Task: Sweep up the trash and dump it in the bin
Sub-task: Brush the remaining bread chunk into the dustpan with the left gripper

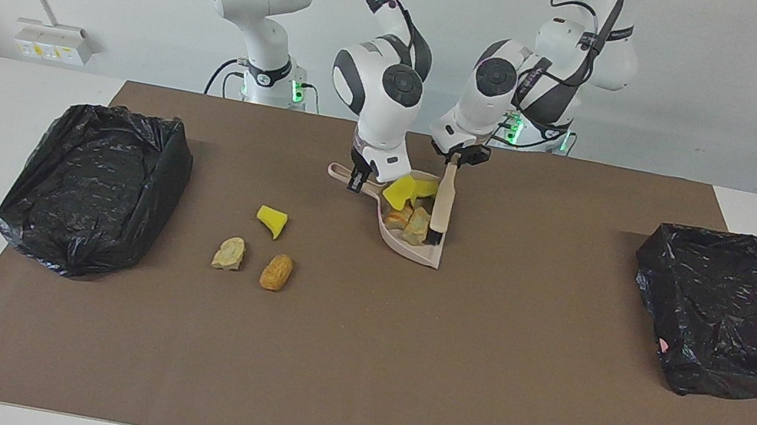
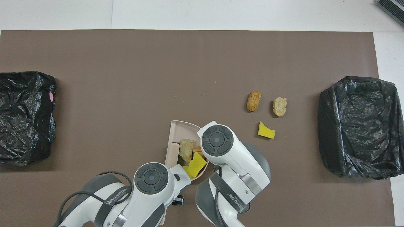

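Observation:
The beige dustpan (image 1: pixel 418 252) (image 2: pixel 177 130) lies on the mat in front of the robots. My right gripper (image 1: pixel 356 180) is shut on its handle. My left gripper (image 1: pixel 456 159) is shut on the handle of the beige hand brush (image 1: pixel 442 204) (image 2: pixel 172 153), and the brush's bristle end sits inside the pan. Several trash pieces are bunched in the pan: yellow sponge chunks (image 1: pixel 400 191) (image 2: pixel 197 162), a beige lump (image 1: pixel 417 225) (image 2: pixel 186 149) and an orange-brown piece (image 1: pixel 398 218). Three scraps lie loose on the mat toward the right arm's end: a yellow chunk (image 1: pixel 272 220) (image 2: pixel 266 131), a beige lump (image 1: pixel 229 253) (image 2: pixel 279 106) and a bread-like piece (image 1: pixel 276 272) (image 2: pixel 253 101).
Two bins lined with black bags stand on the brown mat, one at the right arm's end (image 1: pixel 95 186) (image 2: pixel 359 126) and one at the left arm's end (image 1: pixel 730 313) (image 2: pixel 26 116). In the overhead view both arms cover the pan's handle and the grippers.

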`<state>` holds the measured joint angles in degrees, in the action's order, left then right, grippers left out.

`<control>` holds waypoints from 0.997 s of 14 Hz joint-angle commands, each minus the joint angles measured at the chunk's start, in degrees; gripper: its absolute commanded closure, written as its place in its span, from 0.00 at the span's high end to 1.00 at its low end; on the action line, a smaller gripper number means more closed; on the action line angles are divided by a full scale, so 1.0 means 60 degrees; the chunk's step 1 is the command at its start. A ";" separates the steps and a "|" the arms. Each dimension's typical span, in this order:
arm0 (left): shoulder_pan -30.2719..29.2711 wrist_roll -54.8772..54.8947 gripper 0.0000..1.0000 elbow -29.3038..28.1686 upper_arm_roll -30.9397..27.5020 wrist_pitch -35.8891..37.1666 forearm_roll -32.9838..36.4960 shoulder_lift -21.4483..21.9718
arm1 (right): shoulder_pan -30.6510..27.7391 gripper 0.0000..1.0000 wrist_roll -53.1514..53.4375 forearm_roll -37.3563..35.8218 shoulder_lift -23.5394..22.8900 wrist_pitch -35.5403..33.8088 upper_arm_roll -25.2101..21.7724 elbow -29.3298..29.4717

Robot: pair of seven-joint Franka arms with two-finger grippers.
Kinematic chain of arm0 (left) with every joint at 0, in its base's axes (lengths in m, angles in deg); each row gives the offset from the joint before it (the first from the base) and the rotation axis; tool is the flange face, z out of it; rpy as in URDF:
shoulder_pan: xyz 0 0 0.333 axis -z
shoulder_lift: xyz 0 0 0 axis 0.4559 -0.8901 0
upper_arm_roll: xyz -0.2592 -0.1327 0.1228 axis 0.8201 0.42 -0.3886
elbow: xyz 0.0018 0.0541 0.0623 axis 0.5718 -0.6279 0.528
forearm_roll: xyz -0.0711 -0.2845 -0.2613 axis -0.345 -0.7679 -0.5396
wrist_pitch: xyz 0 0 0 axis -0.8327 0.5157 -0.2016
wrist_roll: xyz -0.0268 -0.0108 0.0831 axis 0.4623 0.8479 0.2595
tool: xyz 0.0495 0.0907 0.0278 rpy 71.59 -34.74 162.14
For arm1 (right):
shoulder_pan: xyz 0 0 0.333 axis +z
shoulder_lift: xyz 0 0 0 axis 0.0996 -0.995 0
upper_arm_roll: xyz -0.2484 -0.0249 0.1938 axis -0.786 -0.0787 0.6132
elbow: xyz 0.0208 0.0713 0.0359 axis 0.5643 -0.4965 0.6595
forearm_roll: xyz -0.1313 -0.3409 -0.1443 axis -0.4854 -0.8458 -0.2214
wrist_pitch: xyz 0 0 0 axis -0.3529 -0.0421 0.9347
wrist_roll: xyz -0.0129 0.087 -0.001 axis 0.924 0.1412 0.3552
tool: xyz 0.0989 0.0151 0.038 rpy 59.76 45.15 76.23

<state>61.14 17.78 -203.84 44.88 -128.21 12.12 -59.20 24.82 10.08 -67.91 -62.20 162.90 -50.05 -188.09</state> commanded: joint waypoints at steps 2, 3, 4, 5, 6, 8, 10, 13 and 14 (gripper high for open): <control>-0.0660 -0.0233 0.00 0.0301 -0.0145 0.1509 0.0165 0.0506 | -0.0124 0.00 0.0305 -0.0082 0.0147 -0.0114 0.0049 -0.0087; -0.0675 -0.0363 0.00 0.0301 -0.0159 0.1773 0.0210 0.0712 | -0.0124 0.00 0.0291 -0.0081 0.0161 -0.0114 0.0049 -0.0057; -0.0676 -0.0771 0.00 0.0301 -0.0159 0.1906 0.0225 0.0917 | -0.0138 0.00 0.0276 -0.0067 0.0176 -0.0129 0.0049 -0.0057; -0.0661 -0.1282 0.00 0.0301 -0.0145 0.1907 0.0225 0.1136 | -0.0153 0.00 0.0305 -0.0067 0.0191 -0.0129 0.0049 -0.0057; -0.0661 -0.1664 0.00 0.0287 -0.0145 0.1907 0.0225 0.1356 | -0.0182 0.00 0.0334 -0.0038 0.0220 -0.0129 0.0049 -0.0057; -0.0646 -0.1959 0.00 0.0272 -0.0101 0.1878 0.0225 0.1475 | -0.0488 0.00 0.0349 0.0080 0.0540 -0.0129 0.0049 -0.0057; -0.0559 -0.2283 0.00 0.0243 -0.0086 0.1761 0.0225 0.1520 | -0.0855 0.00 0.0276 0.0152 0.0936 -0.0129 0.0064 -0.0057; -0.0369 -0.2953 0.00 0.0228 0.0248 0.1469 0.0211 0.1534 | -0.1367 0.00 0.0188 0.0387 0.1405 -0.0144 0.0049 -0.0043; -0.0150 -0.3262 0.00 0.0199 0.0367 0.1207 0.0196 0.1534 | -0.1674 0.00 0.0043 0.0416 0.1566 -0.0173 0.0049 0.0001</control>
<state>57.88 2.67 -201.92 45.69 -118.69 12.58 -50.99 17.72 11.34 -66.91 -55.49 162.88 -50.23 -187.77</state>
